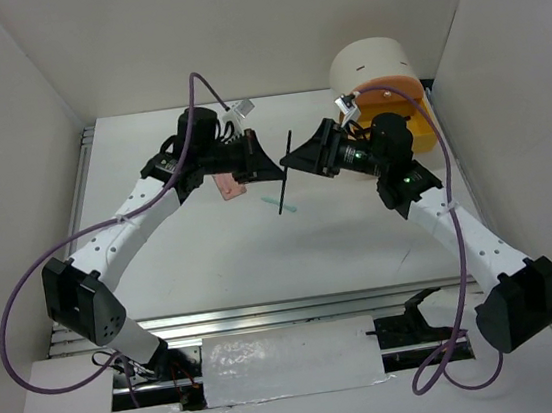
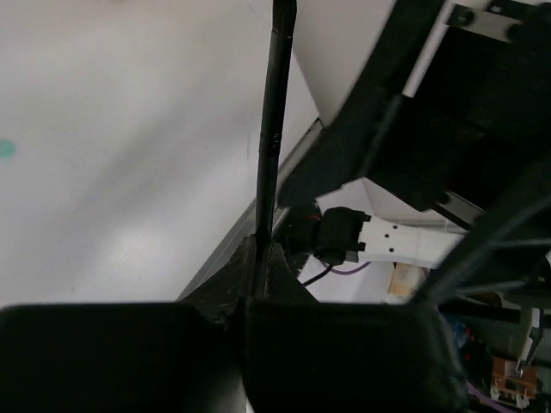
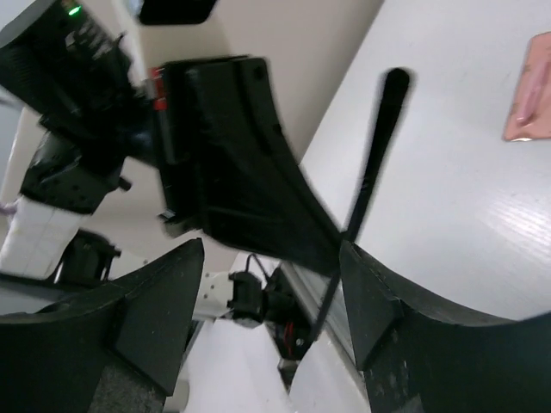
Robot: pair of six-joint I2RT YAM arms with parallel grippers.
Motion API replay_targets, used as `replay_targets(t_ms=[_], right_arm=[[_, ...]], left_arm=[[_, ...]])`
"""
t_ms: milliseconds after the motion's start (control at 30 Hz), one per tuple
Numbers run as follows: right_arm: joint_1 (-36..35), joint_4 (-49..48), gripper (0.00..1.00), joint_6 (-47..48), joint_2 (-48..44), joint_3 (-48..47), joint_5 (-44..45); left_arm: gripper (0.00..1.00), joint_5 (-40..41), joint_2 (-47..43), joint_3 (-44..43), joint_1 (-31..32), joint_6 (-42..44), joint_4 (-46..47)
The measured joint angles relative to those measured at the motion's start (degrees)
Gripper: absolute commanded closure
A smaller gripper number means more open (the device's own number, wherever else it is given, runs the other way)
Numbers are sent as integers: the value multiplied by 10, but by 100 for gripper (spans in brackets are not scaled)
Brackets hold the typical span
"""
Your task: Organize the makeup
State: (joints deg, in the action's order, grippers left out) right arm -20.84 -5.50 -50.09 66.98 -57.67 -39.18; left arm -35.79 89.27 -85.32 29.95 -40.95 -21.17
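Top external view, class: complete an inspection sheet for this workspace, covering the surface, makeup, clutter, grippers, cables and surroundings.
Surface: white table, no spills seen.
Job's things: thin black pencil in the left grip; pink palette and mint-green stick lying on the table.
Clutter: nothing seen.
Grippers: left gripper shut on the pencil; right gripper open, a jaw on either side of it.
Cables: purple cables looping along each arm, away from the makeup.
Surroundings: white walls; round drawer unit in the far right corner.

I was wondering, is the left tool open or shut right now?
Shut: the left tool is closed on the thin black pencil, which sticks out from between its tips.
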Motion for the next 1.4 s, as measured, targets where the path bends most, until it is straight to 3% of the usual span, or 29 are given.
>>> replay_targets(t_ms=[200, 300, 467, 667, 733, 833, 867, 967, 1033, 1067, 1133, 1167, 1300, 1400], right_arm=[[0, 12, 30, 16, -5, 0, 77], [0, 19, 36, 26, -11, 0, 101], [0, 16, 49, 24, -11, 0, 108], [0, -14, 52, 6, -10, 1, 97], [0, -25, 57, -1, -8, 1, 87], [0, -36, 74, -12, -1, 1, 75], [0, -40, 83, -15, 2, 1, 72], [0, -45, 85, -28, 7, 1, 65], [0, -46, 93, -32, 9, 0, 63], [0, -47, 100, -35, 10, 0, 61], [0, -47, 100, -39, 13, -1, 57], [0, -46, 100, -40, 14, -2, 57], [0, -13, 100, -41, 16, -11, 93], [3, 57, 100, -47, 16, -33, 185]], left_arm=[[100, -37, -3, 1, 0, -51, 54], [100, -49, -10, 5, 0, -72, 75], [100, -60, -22, 20, 0, -93, 102], [100, -66, -25, 24, 0, -104, 106], [100, -66, -27, 27, 0, -104, 108], [100, -67, -29, 30, 0, -104, 109], [100, -67, -29, 30, 0, -104, 109], [98, -67, -29, 30, 0, -103, 108], [89, -67, -29, 30, 0, -103, 107], [64, -67, -29, 30, 0, -103, 107], [29, -66, -29, 29, 0, -100, 103], [1, -62, -29, 28, 0, -100, 98], [0, -30, -29, 14, 0, -97, 53], [0, 23, -29, -16, 0, -82, -8]])
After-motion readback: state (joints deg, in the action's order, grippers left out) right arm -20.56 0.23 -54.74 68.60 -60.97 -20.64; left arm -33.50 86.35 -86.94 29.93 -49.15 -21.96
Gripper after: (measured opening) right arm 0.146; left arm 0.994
